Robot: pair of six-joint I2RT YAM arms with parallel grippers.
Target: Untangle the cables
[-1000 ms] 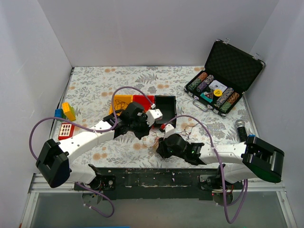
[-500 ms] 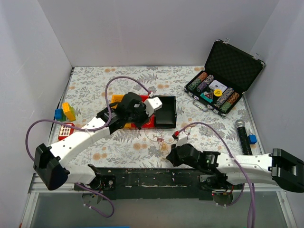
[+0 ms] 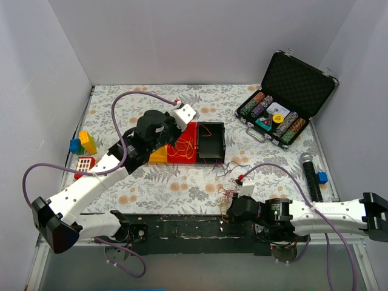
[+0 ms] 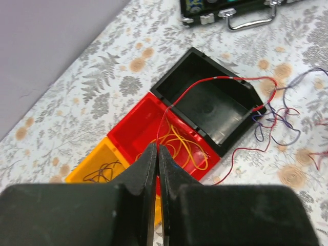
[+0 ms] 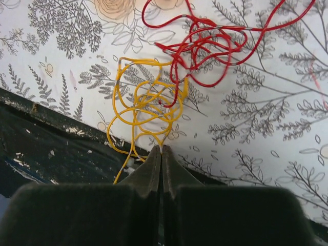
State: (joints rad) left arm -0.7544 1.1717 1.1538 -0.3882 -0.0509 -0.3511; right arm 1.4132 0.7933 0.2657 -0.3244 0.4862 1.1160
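Left gripper (image 4: 157, 154) is pinched shut on a red cable (image 4: 215, 79) strung over the red tray (image 4: 138, 128) and black tray (image 4: 215, 107). Right gripper (image 5: 161, 152), at the near edge of the table (image 5: 266, 128), clamps a yellow cable (image 5: 146, 102) loop beside a red tangle (image 5: 210, 46). The wrist cameras show these grips.

cables (image 5: 164, 87) red, yellow, purple | boxes (image 4: 137, 128) red, black, yellow | table (image 4: 92, 87) floral

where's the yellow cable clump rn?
Right wrist view: the yellow cable clump lies at the near edge of the table, pinched in the shut right gripper, with the red tangle touching its far side.
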